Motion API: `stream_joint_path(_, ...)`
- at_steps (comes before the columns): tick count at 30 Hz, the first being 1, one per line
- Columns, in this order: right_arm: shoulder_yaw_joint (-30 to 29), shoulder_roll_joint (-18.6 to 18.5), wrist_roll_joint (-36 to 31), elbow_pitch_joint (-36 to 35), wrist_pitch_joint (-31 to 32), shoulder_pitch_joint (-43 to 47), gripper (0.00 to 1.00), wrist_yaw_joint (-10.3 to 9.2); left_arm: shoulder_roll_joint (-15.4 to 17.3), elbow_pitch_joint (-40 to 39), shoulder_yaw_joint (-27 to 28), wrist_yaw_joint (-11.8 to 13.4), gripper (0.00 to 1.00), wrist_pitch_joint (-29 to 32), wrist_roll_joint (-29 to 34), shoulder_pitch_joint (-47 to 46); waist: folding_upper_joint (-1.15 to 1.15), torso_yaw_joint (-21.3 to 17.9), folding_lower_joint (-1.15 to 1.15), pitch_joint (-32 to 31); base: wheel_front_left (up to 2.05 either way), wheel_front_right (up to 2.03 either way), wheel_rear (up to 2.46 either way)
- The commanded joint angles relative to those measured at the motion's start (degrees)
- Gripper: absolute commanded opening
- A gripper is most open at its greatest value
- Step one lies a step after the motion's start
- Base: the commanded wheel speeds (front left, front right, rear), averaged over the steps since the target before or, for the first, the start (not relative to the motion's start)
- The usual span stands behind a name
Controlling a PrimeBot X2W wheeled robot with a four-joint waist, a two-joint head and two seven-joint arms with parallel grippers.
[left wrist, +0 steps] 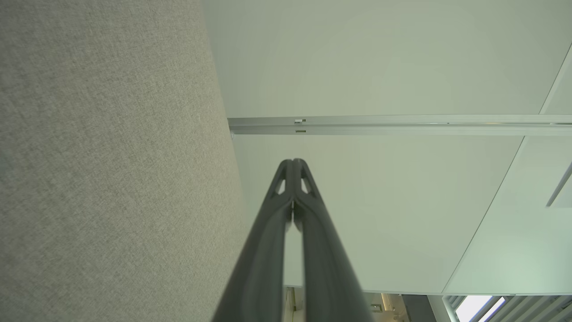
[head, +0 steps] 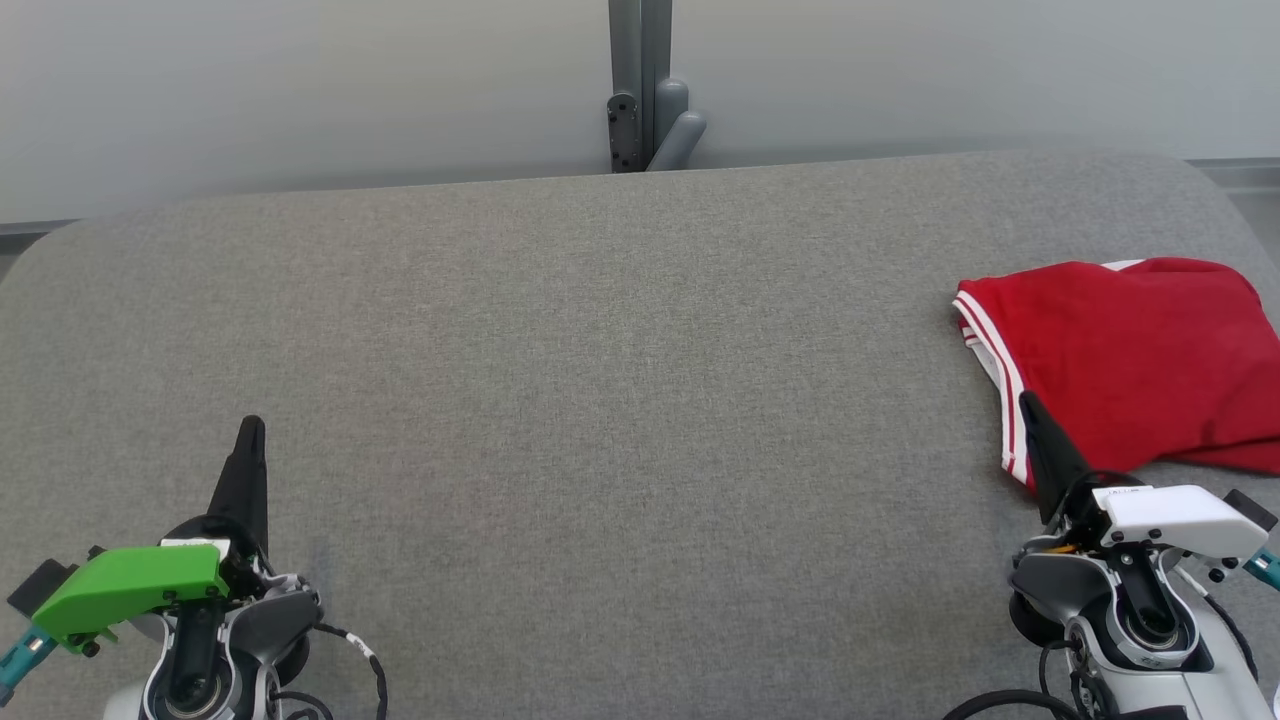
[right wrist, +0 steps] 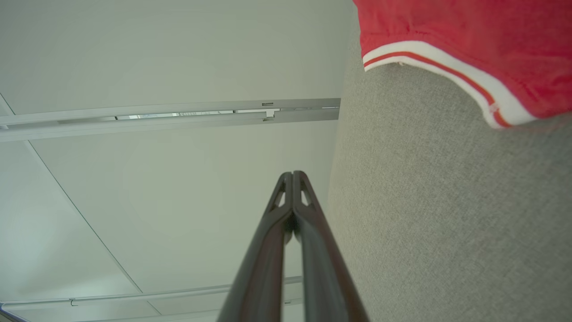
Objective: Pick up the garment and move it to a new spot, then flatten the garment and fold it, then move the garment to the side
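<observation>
Lower left of the head view: left gripper [head: 251, 430], its two long dark fingers pressed together at the tips, nothing between them, pointing up the view above the table [head: 620, 400]. Just behind, on the wrist, a green cover [head: 130, 585]; from the joint below, a black cable [head: 360, 650] looping toward the bottom edge. Left wrist view: the same closed pair, tips meeting, seen against a pale wall [left wrist: 380, 67], with a metal rail [left wrist: 402, 125] crossing beyond the tips and grey cloth on one side.

Lower right of the head view: right gripper [head: 1027, 402], likewise closed tip to tip and empty, with a white cover [head: 1180, 520] on the wrist behind. Tip overlapping the near left corner of the garment [head: 1140, 360] from this angle. Right wrist view: a strip of grey cloth between the fingers and the striped trim [right wrist: 447, 67], so apart rather than touching.

Garment: red, edged on its left side with white-and-red trim, lying flat in layers at the far right of the table, its right part cut off by the edge of the head view.

Table: covered in grey woven cloth, far corners rounded. Beyond its far edge, at the centre, a grey post [head: 640, 80] with a bracket, set against the pale wall.
</observation>
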Motion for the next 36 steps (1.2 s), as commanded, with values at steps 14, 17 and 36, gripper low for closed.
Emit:
stream_joint_path(14, 0.2, -0.5, 0.6, 0.1, -0.1, -0.4, 0.0, 0.02, 0.3, 0.0, 0.3, 0.1, 0.0, 0.1, 0.0, -0.7, 0.0, 0.0, 0.0, 0.0, 0.0, 0.0, 0.0)
stream_joint_path(17, 0.3, -0.5, 0.6, 0.1, -0.2, -0.3, 0.0, 0.02, 0.3, 0.0, 0.3, 0.1, 0.0, 0.1, 0.0, -0.7, 0.0, 0.0, 0.0, 0.0, 0.0, 0.0, 0.0)
stream_joint_path(36, 0.5, -0.6, 0.7, 0.0, -0.5, -0.3, 0.0, 0.02, 0.3, 0.0, 0.3, 0.1, 0.0, 0.2, 0.0, -0.7, 0.0, 0.0, 0.0, 0.0, 0.0, 0.0, 0.0)
